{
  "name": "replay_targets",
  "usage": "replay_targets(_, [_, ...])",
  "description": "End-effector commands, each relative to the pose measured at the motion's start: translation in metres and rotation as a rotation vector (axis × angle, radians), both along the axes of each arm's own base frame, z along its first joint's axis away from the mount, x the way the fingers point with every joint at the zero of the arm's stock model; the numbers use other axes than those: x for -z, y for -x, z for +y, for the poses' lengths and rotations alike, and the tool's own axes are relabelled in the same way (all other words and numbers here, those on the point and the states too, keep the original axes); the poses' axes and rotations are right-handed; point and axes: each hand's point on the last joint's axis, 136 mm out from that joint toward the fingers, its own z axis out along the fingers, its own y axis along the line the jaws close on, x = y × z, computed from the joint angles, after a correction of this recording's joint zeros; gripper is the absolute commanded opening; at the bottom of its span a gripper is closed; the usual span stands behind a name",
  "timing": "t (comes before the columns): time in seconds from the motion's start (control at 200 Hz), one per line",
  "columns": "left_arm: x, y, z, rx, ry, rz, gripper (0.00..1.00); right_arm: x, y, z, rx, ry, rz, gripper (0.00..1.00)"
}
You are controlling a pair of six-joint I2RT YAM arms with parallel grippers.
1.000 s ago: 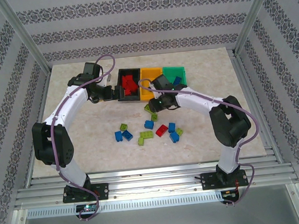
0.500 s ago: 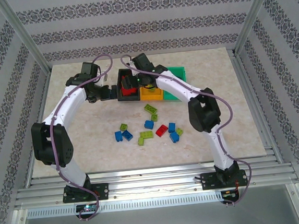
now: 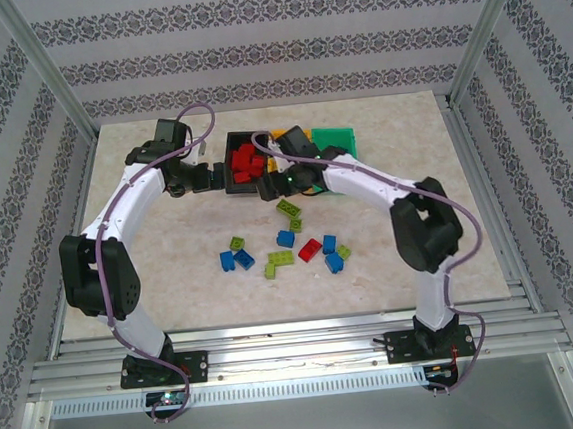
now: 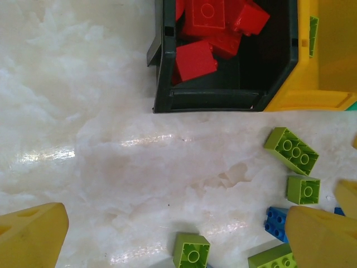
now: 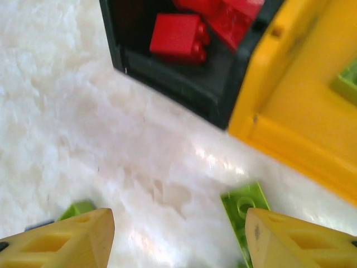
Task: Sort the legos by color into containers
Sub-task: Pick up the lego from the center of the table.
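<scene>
Backs off from the black bin point(image 5: 184, 84), upper centre, with right hand point(image 5: 178, 223) spread empty; red brick point(image 5: 177, 36) delivered, loose legos point(image 3: 286, 239) next.

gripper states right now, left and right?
Left gripper: open, holding nothing.
Right gripper: open, holding nothing.

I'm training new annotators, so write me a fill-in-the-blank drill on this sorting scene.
1. The red bricks already sorted lie in the ___ bin.
2. The left gripper hovers over the table with its jaws ___ and nothing between them.
3. Among the loose bricks on the table, blue and lime are several, but exactly one is ___.

Missing words: black; open; red.
</scene>
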Motion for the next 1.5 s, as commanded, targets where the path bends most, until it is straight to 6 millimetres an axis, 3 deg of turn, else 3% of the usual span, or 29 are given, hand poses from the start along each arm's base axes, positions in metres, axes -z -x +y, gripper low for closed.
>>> replay_targets(0.0, [-0.017, -0.002, 0.002, -0.009, 0.035, -0.050, 1.00, -0.009, 0.021, -0.010, -0.026, 0.017, -0.059, 0.64])
replay_targets(0.225, [-0.014, -0.002, 0.001, -0.006, 0.044, -0.039, 1.00, 0.022, 0.084, -0.048, -0.052, 0.130, 0.014, 0.64])
replay_targets(0.465, [-0.015, -0.002, -0.002, -0.002, 0.057, -0.040, 1.00, 0.054, 0.137, -0.067, -0.167, 0.231, 0.082, 0.64])
replay_targets(0.864, [-0.013, -0.002, -0.004, -0.001, 0.069, -0.031, 1.00, 0.073, 0.133, -0.071, -0.202, 0.430, 0.060, 0.76])
replay_targets(1.149, [-0.016, 0.000, -0.006, 0.006, 0.082, -0.036, 1.00, 0.088, 0.121, -0.073, -0.209, 0.565, 0.053, 0.76])
replay_targets(1.374, [-0.018, 0.000, -0.006, 0.006, 0.086, -0.043, 1.00, 0.106, 0.132, -0.081, -0.225, 0.615, 0.107, 0.75])
replay_targets(1.494, [-0.019, 0.000, -0.006, 0.007, 0.082, -0.046, 1.00, 0.111, 0.132, -0.076, -0.239, 0.623, 0.121, 0.73])
